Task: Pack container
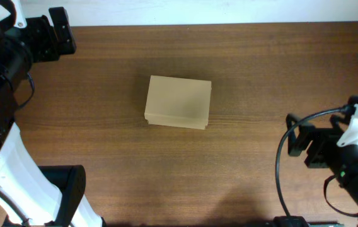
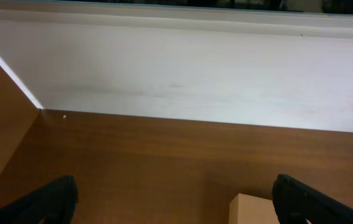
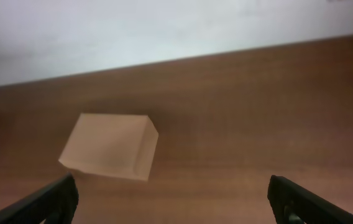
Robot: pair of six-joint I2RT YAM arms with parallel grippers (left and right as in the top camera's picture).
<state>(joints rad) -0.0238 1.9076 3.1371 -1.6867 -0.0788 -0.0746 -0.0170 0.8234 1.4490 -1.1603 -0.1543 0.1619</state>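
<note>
The container (image 1: 179,101) is a small tan cardboard box with its lid shut, lying flat in the middle of the wooden table. My left gripper (image 1: 60,33) is at the far left corner, open and empty, well away from the box. In the left wrist view only a corner of the box (image 2: 251,210) shows, near the right finger of the gripper (image 2: 173,200). My right gripper (image 1: 303,142) is at the right side, open and empty, pointing towards the box. The right wrist view shows the box (image 3: 109,146) ahead and left of the gripper (image 3: 171,200).
A white wall (image 2: 183,68) runs along the table's far edge. A black base (image 1: 72,189) of the left arm stands at the front left. Black cables (image 1: 284,164) loop beside the right arm. Bare wood (image 1: 254,69) surrounds the box.
</note>
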